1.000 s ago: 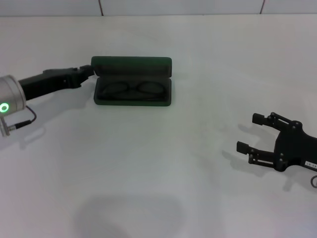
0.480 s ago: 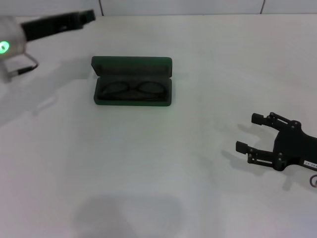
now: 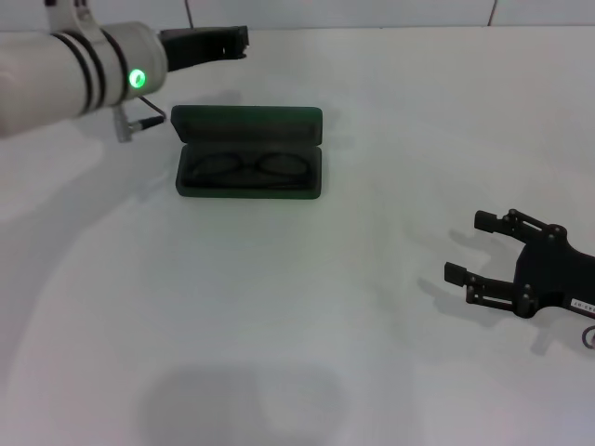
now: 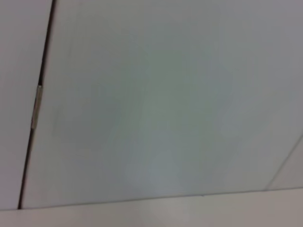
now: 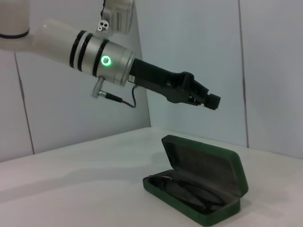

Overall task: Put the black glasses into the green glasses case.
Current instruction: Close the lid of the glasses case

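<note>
My left pincer [image 3: 237, 41] hangs raised, looking clenched and empty; the open green glasses case [image 3: 248, 151], black glasses [image 3: 246, 168] inside, lies at five o'clock, long axis three-to-nine, nearer this arm.

The left arm [image 3: 65, 79] is a pale cylinder ringed with three black bands, with a glowing green dot and a thin dark cable looping from a small metal plug. Its left gripper [image 5: 210, 100] is black and slender. The right gripper [image 3: 483, 251] is matte black, jointed, apparently carrying a small white label.
</note>
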Motion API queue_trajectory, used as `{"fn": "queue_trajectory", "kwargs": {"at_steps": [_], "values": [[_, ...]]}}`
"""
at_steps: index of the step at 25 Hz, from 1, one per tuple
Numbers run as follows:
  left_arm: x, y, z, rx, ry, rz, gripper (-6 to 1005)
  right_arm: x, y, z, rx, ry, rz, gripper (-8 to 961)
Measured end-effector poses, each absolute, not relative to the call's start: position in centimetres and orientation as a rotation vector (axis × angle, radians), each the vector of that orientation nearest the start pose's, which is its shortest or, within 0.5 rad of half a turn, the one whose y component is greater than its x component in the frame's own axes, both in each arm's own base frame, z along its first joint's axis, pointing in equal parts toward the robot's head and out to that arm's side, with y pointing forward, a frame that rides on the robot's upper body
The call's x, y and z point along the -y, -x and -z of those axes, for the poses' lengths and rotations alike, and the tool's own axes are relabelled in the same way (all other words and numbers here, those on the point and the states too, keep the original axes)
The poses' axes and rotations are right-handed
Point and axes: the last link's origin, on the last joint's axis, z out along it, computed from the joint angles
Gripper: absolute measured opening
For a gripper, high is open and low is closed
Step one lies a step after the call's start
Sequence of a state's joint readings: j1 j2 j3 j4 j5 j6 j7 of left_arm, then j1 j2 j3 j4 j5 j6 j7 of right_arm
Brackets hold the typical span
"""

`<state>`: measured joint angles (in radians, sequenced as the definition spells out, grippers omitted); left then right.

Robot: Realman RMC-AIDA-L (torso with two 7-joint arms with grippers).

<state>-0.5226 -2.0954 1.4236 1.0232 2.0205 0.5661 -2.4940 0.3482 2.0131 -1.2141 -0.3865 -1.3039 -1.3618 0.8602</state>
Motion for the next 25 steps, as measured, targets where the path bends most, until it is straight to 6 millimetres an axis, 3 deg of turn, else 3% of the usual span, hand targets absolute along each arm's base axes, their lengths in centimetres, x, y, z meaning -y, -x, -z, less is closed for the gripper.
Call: {"fn": "queue_trajectory", "kwargs": {"at_steps": [8,25], "values": [[-42.1,20.8,5.1,1.083,1.99,0.489,39,-28.5,-30.5,3.4,-0.407,2.533,-0.76,859],[-41.3,22.4,6.7,1.086,1.956,0.441,38,-28.6,-30.7,3.5,-0.41,2.531,-0.744,859]]}}
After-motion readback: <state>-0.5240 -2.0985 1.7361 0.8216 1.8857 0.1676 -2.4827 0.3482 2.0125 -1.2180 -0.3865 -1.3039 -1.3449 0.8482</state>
